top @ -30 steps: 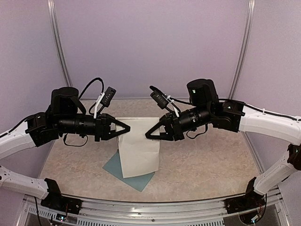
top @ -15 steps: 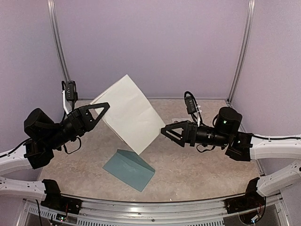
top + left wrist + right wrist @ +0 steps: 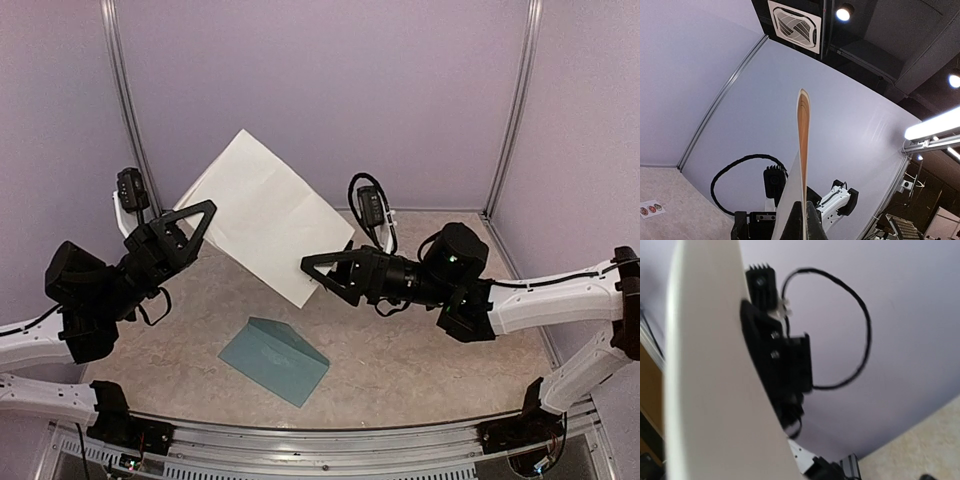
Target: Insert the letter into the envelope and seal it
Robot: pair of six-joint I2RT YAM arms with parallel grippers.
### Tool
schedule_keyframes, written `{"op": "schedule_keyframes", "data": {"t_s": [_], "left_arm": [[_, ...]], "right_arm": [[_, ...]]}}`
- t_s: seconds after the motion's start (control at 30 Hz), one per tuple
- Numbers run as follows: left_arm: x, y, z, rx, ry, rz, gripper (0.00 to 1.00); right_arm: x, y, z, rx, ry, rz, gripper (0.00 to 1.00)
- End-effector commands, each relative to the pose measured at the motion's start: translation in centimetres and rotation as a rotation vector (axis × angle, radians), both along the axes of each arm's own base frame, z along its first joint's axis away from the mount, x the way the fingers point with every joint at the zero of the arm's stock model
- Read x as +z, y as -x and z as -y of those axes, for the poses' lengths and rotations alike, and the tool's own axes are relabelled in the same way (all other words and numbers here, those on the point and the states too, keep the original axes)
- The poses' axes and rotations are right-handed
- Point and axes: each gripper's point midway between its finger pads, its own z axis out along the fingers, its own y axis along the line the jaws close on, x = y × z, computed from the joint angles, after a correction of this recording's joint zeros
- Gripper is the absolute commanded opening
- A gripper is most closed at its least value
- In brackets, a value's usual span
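The letter (image 3: 265, 210) hangs tilted in the air above the table, plain white back toward the top camera. My left gripper (image 3: 203, 212) is shut on its left edge. In the left wrist view the sheet (image 3: 803, 150) stands edge-on, rising from between my shut fingers (image 3: 796, 226). My right gripper (image 3: 316, 276) is open close to the sheet's lower right edge; I cannot tell if it touches. The right wrist view shows the white sheet (image 3: 705, 390) filling its left side, with one of that gripper's fingertips just showing at the bottom right. The teal envelope (image 3: 274, 360) lies flat on the table below.
A white strip of round stickers (image 3: 650, 209) lies on the beige tabletop (image 3: 450, 370) toward the back. Purple walls with metal posts (image 3: 126, 110) enclose the cell. The right arm's body (image 3: 840, 200) shows behind the sheet in the left wrist view.
A second ago both grippers held the sheet low over the envelope. The right one let go and opened. The left lifted the sheet up and to the left; the right arm moved back toward its lower edge.
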Motion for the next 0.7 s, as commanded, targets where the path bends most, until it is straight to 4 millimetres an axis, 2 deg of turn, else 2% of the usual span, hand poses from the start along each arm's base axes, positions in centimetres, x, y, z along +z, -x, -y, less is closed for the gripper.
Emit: {"op": "schedule_keyframes", "data": {"t_s": [0.0, 0.03, 0.07, 0.17, 0.2, 0.23, 0.27, 0.33, 0.37, 0.43, 0.47, 0.5, 0.57, 0.67], "left_arm": [[0.4, 0.9, -0.4, -0.033, 0.059, 0.011, 0.0], [0.2, 0.8, -0.4, -0.033, 0.058, 0.006, 0.0], [-0.1, 0.7, -0.4, -0.032, 0.055, -0.001, 0.0], [-1.2, 0.3, -0.1, -0.022, 0.025, -0.032, 0.0], [-1.7, 0.0, 0.0, -0.01, 0.002, -0.048, 0.05], [-2.4, -0.4, 0.2, 0.009, -0.033, -0.071, 0.19], [-3.1, -0.9, 0.2, 0.035, -0.073, -0.097, 0.38], [-4.5, -1.9, -0.3, 0.104, -0.167, -0.14, 0.65], [-6.2, -2.6, -0.5, 0.145, -0.257, -0.183, 0.74], [-7.1, -3.6, -2.4, 0.239, -0.36, -0.217, 0.88], [-7.6, -3.9, -3.2, 0.274, -0.418, -0.224, 0.92], [-7.2, -4.1, -4.2, 0.307, -0.467, -0.205, 0.96], [-7.2, -4.1, -5.2, 0.331, -0.568, -0.179, 0.99], [-6.6, -3.5, -5.2, 0.3, -0.71, -0.107, 0.99]], "right_arm": [[2.9, 0.8, -0.7, 0.05, -0.083, 0.063, 0.97], [3.1, 0.9, -0.9, 0.056, -0.086, 0.069, 0.91], [3.4, 0.9, -0.9, 0.061, -0.092, 0.076, 0.77], [3.8, 1.0, -0.7, 0.054, -0.101, 0.088, 0.21], [3.7, 0.9, -0.5, 0.042, -0.095, 0.088, 0.08], [3.3, 0.5, -0.5, 0.021, -0.074, 0.081, 0.0], [2.9, 0.2, -0.3, 0.002, -0.047, 0.078, 0.0], [1.7, -0.5, 0.0, -0.028, 0.038, 0.076, 0.0], [1.0, -0.8, 0.2, -0.035, 0.087, 0.076, 0.0], [-0.6, -1.2, 0.8, -0.026, 0.217, 0.078, 0.0], [-1.7, -1.4, 1.0, -0.026, 0.292, 0.076, 0.0], [-3.7, -1.3, 1.4, -0.014, 0.4, 0.061, 0.0], [-5.5, -0.8, 2.1, 0.023, 0.532, 0.065, 0.0], [-7.6, 0.6, 2.9, 0.113, 0.683, 0.044, 0.0]]}}
